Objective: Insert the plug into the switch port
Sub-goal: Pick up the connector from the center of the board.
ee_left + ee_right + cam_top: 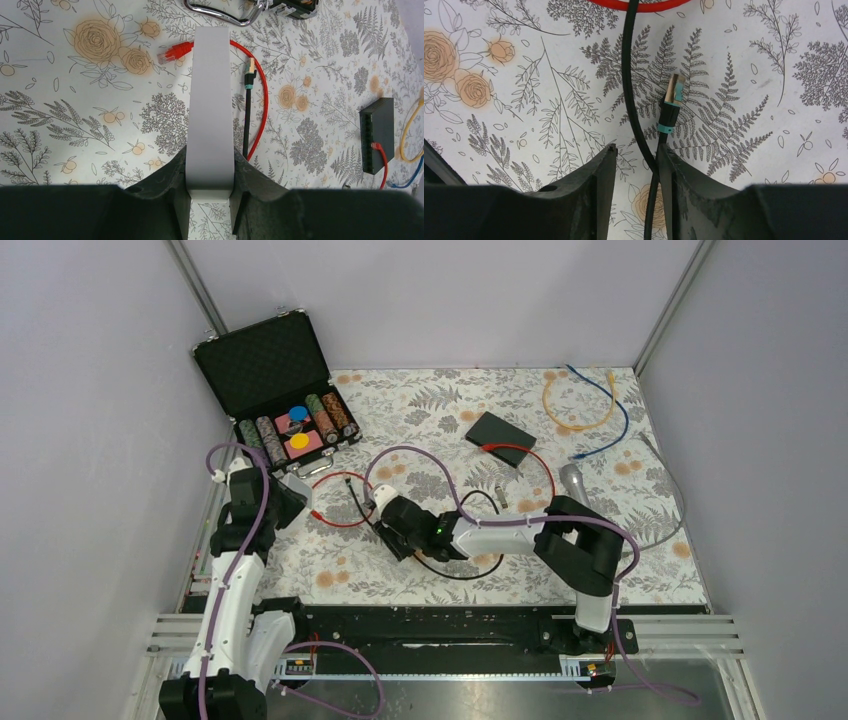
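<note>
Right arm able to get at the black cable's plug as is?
Probably yes: the plug lies uncovered just ahead of the open right hand, its cable running between the fingers.

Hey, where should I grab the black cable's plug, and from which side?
Take the black sleeve just behind the tip of the plug, coming straight down with a finger on each side. It lies flat, tip pointing away, so that leaves the tip free to go in.

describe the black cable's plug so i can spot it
From the open chip case at far left, come nearer to the red cable loop. The black cable's plug lies inside its curve, gold-tipped with a teal boot, unlike the all-red plug nearby.
</note>
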